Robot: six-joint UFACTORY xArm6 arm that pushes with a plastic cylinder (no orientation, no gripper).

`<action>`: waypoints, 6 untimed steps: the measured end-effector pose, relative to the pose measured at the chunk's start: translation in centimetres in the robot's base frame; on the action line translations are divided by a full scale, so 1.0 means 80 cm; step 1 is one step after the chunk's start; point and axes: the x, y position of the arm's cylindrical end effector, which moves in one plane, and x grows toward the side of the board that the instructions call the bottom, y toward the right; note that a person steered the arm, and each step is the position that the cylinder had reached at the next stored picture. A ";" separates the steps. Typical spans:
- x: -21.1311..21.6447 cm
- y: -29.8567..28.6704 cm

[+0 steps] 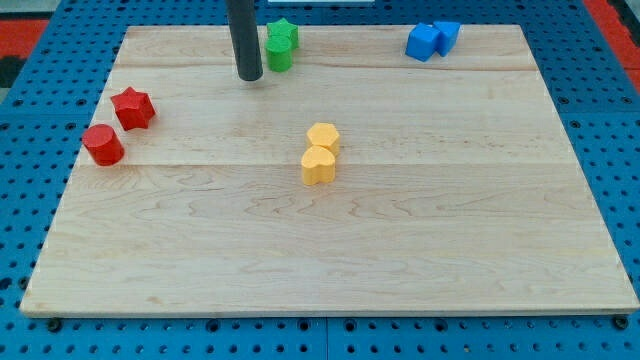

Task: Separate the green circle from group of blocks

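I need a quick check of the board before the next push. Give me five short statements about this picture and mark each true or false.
1. My tip is just to the view's left of the green circle. True.
2. The green star sits at the view's bottom edge. False: it is near the view's top, right behind the green circle.
3. The two yellow blocks touch each other near the middle of the board. True.
4. The blue blocks lie at the view's left. False: they are at the top right.
5. The red star and red circle are stacked. False: they lie side by side at the left.
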 end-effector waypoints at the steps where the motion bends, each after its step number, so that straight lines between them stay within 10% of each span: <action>1: 0.000 -0.001; 6: 0.017 -0.026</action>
